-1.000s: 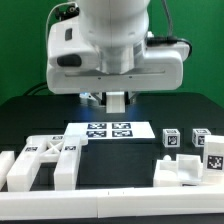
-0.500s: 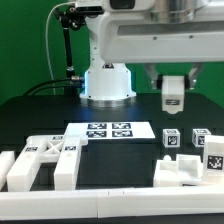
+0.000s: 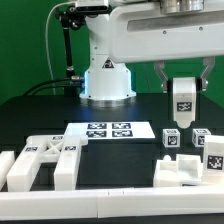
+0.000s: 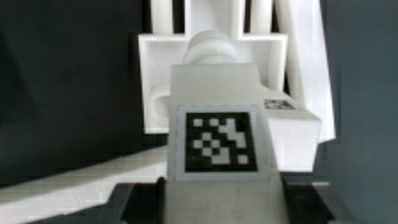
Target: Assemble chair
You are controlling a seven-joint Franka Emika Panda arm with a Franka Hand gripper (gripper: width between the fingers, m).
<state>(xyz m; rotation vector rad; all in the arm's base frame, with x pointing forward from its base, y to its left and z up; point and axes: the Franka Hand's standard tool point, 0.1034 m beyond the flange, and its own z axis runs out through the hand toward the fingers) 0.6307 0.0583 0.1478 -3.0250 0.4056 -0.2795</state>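
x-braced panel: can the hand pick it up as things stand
Probably not yet: the hand is shut on a tagged white part. Nothing covers the X-braced panel itself.

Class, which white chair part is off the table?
The tagged post held in the gripper, up at the exterior view's right. The panel and the rest lie on the table.

White chair post w/ blk-wht checker tag; black table.
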